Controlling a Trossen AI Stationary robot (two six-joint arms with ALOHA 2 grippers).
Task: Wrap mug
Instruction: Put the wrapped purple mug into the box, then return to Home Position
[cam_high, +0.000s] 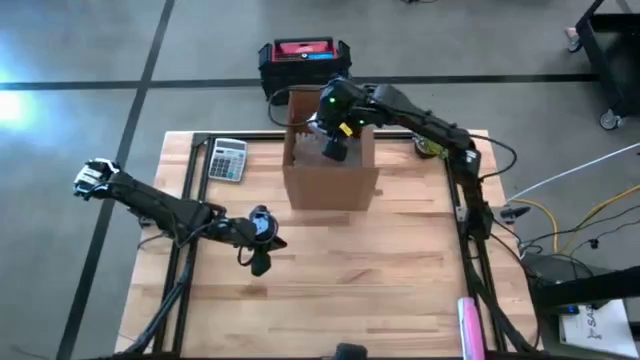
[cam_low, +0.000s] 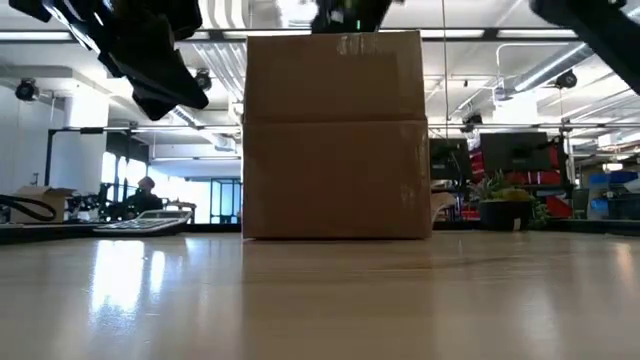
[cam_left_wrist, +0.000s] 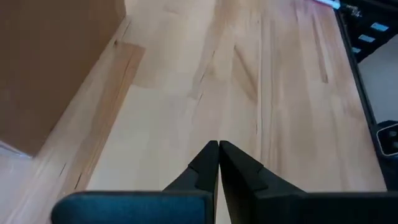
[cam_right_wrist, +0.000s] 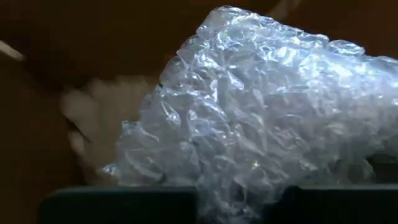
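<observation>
- Bubble-wrapped bundle (cam_right_wrist: 261, 118): clear, crinkled bubble wrap fully covering the object; mug itself not discernible.
- Bundle sits inside the open brown cardboard box (cam_high: 330, 172), brown walls behind it.
- Box stands upright at the bench's far centre.

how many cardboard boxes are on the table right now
1. The cardboard box stands upright toward the table's far edge, near its middle, with the right pincer reaching into its open top. No other box shows on the tabletop.
</observation>
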